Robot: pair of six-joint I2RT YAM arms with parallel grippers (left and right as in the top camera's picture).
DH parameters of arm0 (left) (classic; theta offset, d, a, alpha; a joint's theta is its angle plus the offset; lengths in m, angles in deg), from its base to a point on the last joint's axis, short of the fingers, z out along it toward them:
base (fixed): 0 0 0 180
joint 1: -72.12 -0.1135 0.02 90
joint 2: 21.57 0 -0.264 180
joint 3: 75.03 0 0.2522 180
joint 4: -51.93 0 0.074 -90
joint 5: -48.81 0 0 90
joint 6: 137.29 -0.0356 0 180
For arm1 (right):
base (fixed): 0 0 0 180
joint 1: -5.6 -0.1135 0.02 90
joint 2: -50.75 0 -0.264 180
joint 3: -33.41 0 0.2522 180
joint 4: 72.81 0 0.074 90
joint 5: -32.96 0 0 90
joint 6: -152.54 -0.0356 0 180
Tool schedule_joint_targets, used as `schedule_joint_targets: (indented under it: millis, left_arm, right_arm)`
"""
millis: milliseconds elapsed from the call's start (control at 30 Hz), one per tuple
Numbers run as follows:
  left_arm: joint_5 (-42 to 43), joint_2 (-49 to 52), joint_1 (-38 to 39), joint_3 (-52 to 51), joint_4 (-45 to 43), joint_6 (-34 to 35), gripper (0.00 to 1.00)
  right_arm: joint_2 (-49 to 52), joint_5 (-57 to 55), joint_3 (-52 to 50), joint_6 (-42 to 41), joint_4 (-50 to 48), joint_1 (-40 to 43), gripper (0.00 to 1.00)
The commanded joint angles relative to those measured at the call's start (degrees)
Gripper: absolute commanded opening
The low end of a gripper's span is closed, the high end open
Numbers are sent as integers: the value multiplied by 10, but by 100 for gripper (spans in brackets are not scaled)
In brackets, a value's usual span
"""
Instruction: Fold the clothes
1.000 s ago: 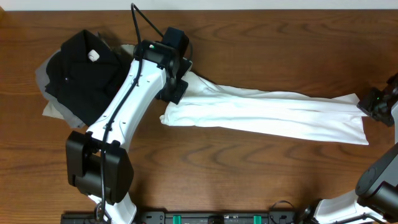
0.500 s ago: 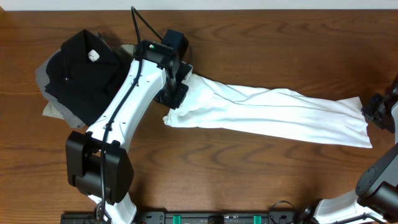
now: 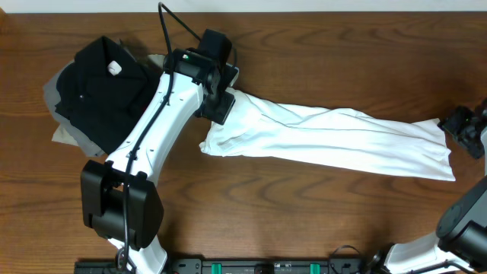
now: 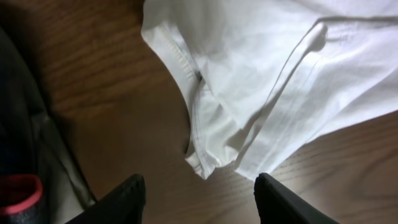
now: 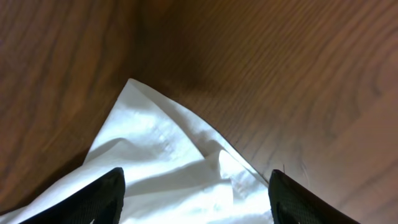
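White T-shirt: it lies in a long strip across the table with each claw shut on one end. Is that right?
One thing is off. The white T-shirt does lie in a long strip across the table, but the left claw and right claw are open, gripping nothing; each wrist view shows them spread over loose cloth.

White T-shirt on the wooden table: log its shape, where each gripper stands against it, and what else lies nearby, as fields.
shirt: white short-sleeved cotton T-shirt, gathered into a long narrow band, lying across the brown wooden table
left gripper: open, above the band's sleeve end, holding nothing
right gripper: open, over the band's opposite corner, holding nothing
other items: black folded garment with a white tag lying on a grey folded garment, at the table's left
fold state: not yet a compact fold
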Motion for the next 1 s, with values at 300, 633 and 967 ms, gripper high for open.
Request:
schedule_joint_targets:
  millis: [300,633,967]
  left_arm:
    - [4,-5,-2,3,-39,-1,63]
    - [4,-5,-2,3,-60,-1,64]
    - [4,-5,-2,3,-66,-4,64]
  right_arm:
    - [134,252,2,276,-25,94,68]
    - [145,286,2,316,9,104,39]
    - [120,295,48,285,39,115,1]
